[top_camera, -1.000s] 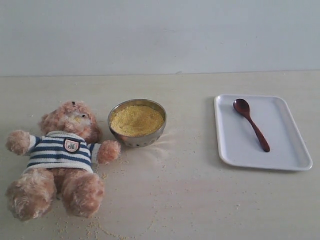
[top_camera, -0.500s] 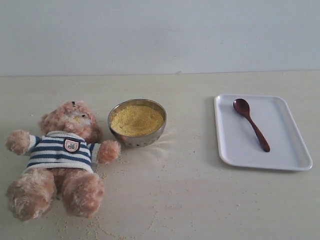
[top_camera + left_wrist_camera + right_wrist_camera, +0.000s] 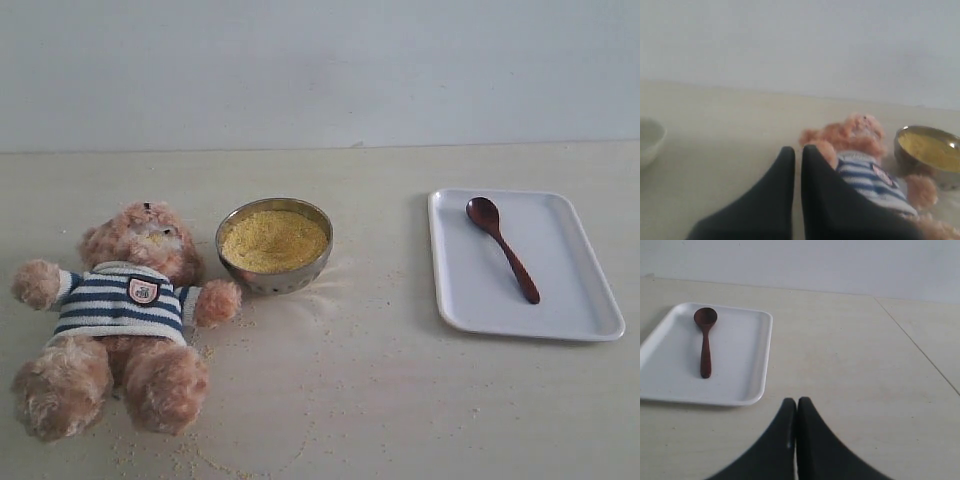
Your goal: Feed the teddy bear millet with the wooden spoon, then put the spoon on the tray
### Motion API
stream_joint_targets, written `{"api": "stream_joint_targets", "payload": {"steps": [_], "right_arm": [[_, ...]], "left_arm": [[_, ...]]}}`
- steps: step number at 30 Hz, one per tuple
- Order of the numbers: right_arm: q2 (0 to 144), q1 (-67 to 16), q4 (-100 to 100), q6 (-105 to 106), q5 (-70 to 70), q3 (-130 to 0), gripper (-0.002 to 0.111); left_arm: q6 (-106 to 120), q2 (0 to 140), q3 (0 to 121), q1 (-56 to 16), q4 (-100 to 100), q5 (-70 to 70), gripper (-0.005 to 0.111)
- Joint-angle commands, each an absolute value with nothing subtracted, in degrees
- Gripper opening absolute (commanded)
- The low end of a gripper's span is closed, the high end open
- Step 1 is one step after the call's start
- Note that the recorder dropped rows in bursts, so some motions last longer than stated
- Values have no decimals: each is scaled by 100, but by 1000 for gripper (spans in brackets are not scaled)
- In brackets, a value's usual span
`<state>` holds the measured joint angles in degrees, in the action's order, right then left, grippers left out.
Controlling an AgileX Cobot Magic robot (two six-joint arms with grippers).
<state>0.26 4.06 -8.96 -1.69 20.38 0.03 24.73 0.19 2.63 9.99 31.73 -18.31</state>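
The teddy bear [image 3: 125, 310] lies on its back at the left of the table in its striped sweater; the left wrist view shows it too [image 3: 860, 150]. Beside its paw stands the metal bowl heaped with millet [image 3: 274, 241] [image 3: 930, 148]. The wooden spoon [image 3: 502, 248] [image 3: 705, 340] lies on the white tray [image 3: 590, 310] [image 3: 747, 360] at the right. My left gripper [image 3: 797, 149] is shut and empty, near the bear. My right gripper [image 3: 797, 400] is shut and empty, short of the tray. Neither gripper shows in the exterior view.
Stray millet grains are scattered on the table around the bowl and the bear's legs [image 3: 300, 310]. A white bowl's edge [image 3: 650, 140] shows in the left wrist view. A seam [image 3: 915, 345] runs across the tabletop beyond the right gripper.
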Motion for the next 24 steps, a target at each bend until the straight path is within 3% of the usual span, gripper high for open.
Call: {"api": "stream_joint_targets", "payload": {"steps": [1, 10, 24], "right_arm": [[0, 397, -931, -167, 1976, 0, 0], [0, 397, -931, -167, 1965, 0, 0], [0, 397, -931, -167, 1954, 0, 0]], "left_arm": [[-262, 0, 0, 908, 1189, -2377, 5], [-85, 0, 0, 537, 528, -2113, 5], [285, 0, 0, 540, 528, -1690, 5]]}}
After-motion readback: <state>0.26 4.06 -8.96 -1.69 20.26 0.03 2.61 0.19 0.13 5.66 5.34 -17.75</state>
